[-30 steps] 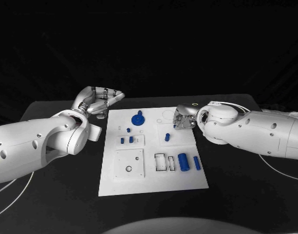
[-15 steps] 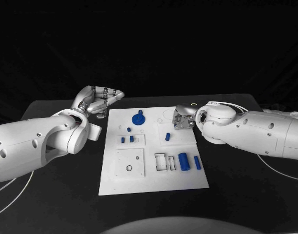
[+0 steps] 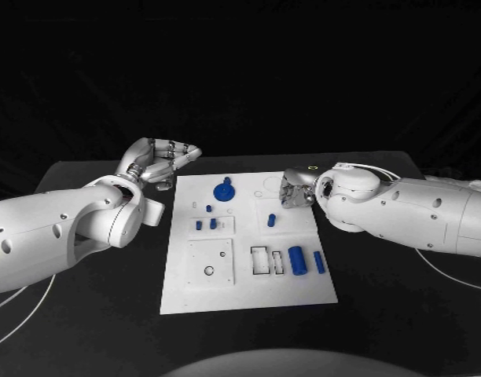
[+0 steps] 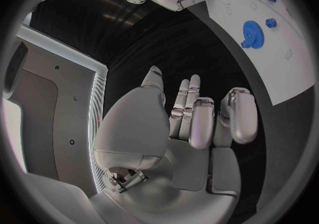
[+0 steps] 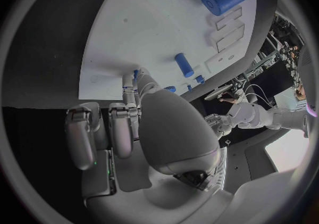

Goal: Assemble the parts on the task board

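A: Start from the L side. What's the left hand (image 3: 159, 162) doing?

B: Held over bare black table (image 3: 93, 306), just off the far L corner of the task board (image 3: 196, 294). Holds nothing. Fingers (image 4: 193, 117) curled in toward the palm in the left wrist view, not touching the board.

A: Parts closest to it?

B: Blue gear (image 3: 222, 191), flat on the board's far end, nearest blue piece to that hand. Toward the robot from the gear, a tiny blue peg (image 3: 207, 209), then a pair of short blue pegs (image 3: 204, 225) side by side. Further back toward the robot, a small dark ring (image 3: 207, 272) on a square plate area.

A: Mid board?

B: One small blue pin (image 3: 270, 221), between the two hands but closer to the right one, on the robot's side of its fingers.

A: And the right hand (image 3: 296, 188)?

B: At the board's far R edge, fingertips over the white surface. Whether it pinches anything, can't tell; the arm hides the palm in the head view, and the right wrist view shows fingers (image 5: 119, 128) bent, a small blue piece showing between the tips.

A: Parts on its side?

B: Large blue cylinder (image 3: 296, 260) and a slim blue bar (image 3: 317, 262) next to it, both lying flat, well apart from that hand, near the robot-side R part of the board. Beside the cylinder, two empty rectangular slots (image 3: 266, 261).
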